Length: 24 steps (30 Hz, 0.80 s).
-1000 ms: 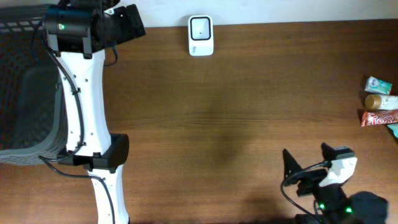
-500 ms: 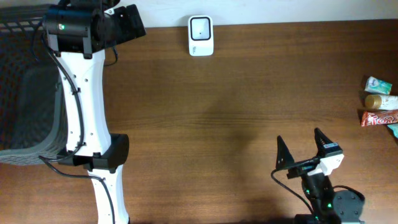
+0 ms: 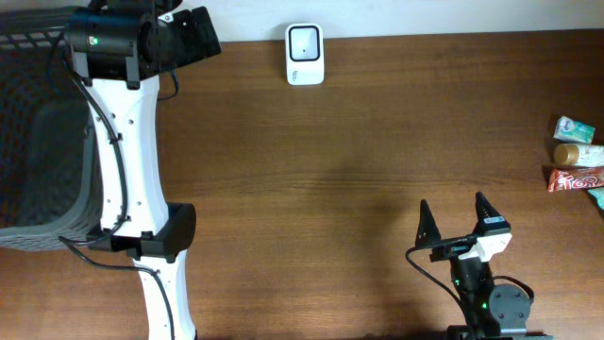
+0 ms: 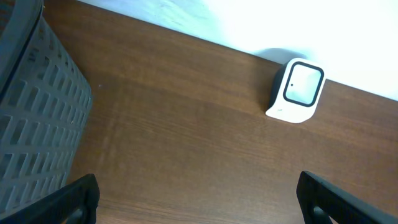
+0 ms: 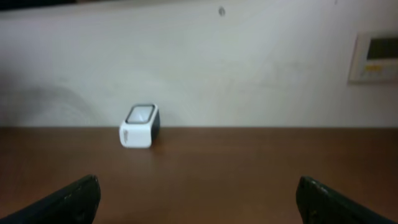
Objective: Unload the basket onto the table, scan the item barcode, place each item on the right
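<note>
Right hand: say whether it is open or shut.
Open. The right hand has its two fingers spread wide apart above the table, with nothing held between them.

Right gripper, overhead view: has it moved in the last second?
Yes. The right gripper has shifted left, away from the red snack bar at the right edge of the view. Its open fingers now point more squarely toward the far side.

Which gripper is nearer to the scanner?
Left. The left gripper is open at the far edge of the table, just left of the scanner. The right gripper, also open, is at the near edge, far off to the scanner's right.
</note>
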Tool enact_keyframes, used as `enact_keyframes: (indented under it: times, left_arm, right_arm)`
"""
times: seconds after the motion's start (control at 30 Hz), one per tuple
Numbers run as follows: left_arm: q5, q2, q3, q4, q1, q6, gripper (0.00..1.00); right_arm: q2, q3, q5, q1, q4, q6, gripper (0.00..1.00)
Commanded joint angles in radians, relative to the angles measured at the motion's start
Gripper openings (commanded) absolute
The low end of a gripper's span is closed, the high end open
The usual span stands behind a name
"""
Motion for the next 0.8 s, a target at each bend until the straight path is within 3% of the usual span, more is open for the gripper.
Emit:
enact_keyframes:
  times: [0.0, 0.77]
  left_arm:
    - [-0.007, 0.004, 0.002, 0.0, 0.002, 0.013, 0.99]
    - [-0.007, 0.004, 0.002, 0.0, 0.002, 0.013, 0.99]
  right_arm:
    - [-0.009, -0.01, 0.024, 0.009, -0.09, 0.001, 0.99]
    - [-0.009, -0.01, 0.05, 0.009, -0.137, -0.103, 0.99]
